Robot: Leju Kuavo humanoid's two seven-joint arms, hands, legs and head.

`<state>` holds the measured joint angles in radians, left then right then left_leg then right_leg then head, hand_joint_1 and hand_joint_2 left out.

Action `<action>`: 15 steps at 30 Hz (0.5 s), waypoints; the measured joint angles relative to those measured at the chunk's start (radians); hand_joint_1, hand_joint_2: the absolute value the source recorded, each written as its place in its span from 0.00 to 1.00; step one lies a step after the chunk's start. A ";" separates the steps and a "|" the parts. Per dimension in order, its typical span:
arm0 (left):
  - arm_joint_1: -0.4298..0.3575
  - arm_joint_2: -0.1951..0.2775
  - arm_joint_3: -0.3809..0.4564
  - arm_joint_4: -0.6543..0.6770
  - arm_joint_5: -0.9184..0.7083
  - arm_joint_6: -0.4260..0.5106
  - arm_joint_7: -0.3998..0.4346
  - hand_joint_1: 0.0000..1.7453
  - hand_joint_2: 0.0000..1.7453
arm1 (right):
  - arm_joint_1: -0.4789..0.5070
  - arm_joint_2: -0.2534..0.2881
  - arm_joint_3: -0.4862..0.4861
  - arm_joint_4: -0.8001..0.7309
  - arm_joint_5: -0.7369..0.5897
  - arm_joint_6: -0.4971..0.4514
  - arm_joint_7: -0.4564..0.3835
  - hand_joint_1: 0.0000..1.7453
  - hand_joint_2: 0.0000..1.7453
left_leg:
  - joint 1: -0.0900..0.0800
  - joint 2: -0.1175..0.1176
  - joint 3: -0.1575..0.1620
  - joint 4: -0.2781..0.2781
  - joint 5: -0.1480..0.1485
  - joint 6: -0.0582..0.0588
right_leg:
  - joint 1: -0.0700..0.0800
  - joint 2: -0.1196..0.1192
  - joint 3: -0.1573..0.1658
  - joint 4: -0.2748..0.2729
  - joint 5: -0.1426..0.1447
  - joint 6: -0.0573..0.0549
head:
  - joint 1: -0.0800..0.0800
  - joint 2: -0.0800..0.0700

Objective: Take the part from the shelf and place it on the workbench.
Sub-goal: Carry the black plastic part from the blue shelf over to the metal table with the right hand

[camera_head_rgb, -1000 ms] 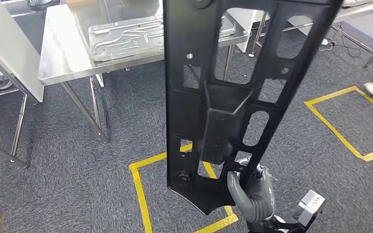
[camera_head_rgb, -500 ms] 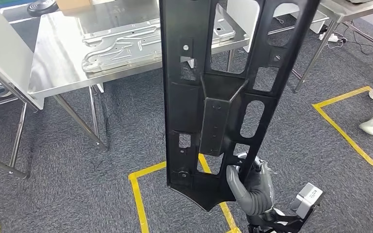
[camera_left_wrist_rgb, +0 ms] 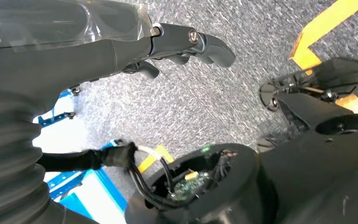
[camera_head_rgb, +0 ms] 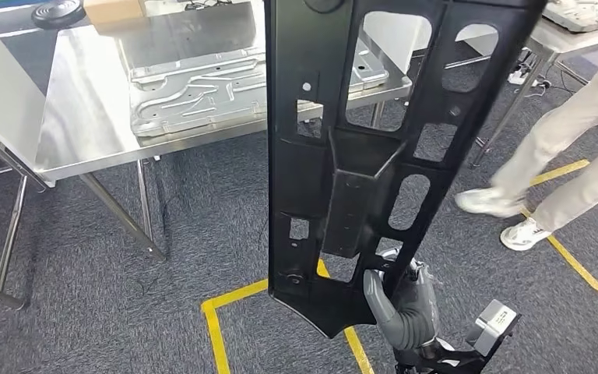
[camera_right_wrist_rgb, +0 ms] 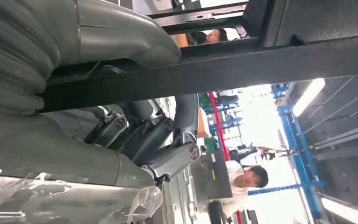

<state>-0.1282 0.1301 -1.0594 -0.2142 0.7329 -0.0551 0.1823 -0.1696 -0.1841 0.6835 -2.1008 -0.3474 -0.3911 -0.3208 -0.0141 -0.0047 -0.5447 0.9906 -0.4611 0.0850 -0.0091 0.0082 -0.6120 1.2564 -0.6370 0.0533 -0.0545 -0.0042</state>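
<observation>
Closer now to the bench (camera_head_rgb: 86, 132), the right hand (camera_head_rgb: 405, 308) grips the upright part (camera_head_rgb: 358, 171); placing remains, left hand (camera_left_wrist_rgb: 186, 44) empty.

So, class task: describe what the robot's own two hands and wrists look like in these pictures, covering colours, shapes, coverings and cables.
The right hand has a thick grey thumb and darker fingers with small metal pivot screws. Behind it sit a grey ribbed cover and crinkled clear plastic film; a pale boxy camera module sticks out at the wrist. The left hand is dark grey with rounded fingertips and the same ribbed cover and film.
</observation>
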 joint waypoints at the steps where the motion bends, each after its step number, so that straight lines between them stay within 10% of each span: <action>1: 0.001 0.000 0.000 0.000 0.000 0.001 0.002 0.00 1.00 | 0.005 -0.001 0.000 0.000 0.000 0.001 -0.001 1.00 1.00 | 0.000 -0.003 0.012 0.000 -0.011 0.001 | 0.000 0.000 -0.037 0.030 -0.012 0.002 | 0.000 0.000; 3: 0.004 0.000 0.000 -0.001 0.000 0.004 0.003 0.00 1.00 | 0.014 -0.002 -0.002 0.000 -0.001 0.003 -0.003 1.00 1.00 | 0.001 -0.009 0.043 0.000 -0.036 -0.001 | -0.001 0.000 -0.070 -0.003 0.023 0.005 | 0.000 0.000; 7: 0.006 -0.003 0.000 -0.002 0.001 0.005 0.004 0.00 1.00 | 0.026 -0.005 -0.008 0.000 -0.002 0.006 -0.007 1.00 1.00 | 0.000 -0.015 0.088 -0.004 -0.085 -0.018 | 0.003 -0.005 -0.044 -0.208 0.209 -0.009 | 0.001 0.000; 11: 0.005 -0.004 -0.001 -0.002 0.003 0.007 0.006 0.00 1.00 | 0.033 -0.008 -0.013 -0.003 -0.002 0.011 -0.012 1.00 1.00 | -0.003 -0.013 0.105 0.011 -0.092 -0.038 | -0.001 -0.006 -0.016 -0.235 0.204 -0.034 | 0.000 0.000; 15: 0.000 -0.005 -0.001 -0.002 0.002 0.009 0.004 0.00 1.00 | 0.039 -0.009 -0.017 -0.003 -0.002 0.011 -0.015 1.00 1.00 | 0.008 -0.008 -0.036 0.227 -0.136 -0.061 | -0.005 -0.006 0.036 -0.255 0.179 -0.044 | -0.003 0.000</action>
<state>-0.1281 0.1246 -1.0602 -0.2167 0.7347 -0.0459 0.1859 -0.1303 -0.1927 0.6661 -2.1042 -0.3498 -0.3803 -0.3358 -0.0065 -0.0126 -0.5812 1.2174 -0.5969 0.0239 -0.0143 0.0022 -0.5762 1.0011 -0.4585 0.0096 -0.0575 -0.0042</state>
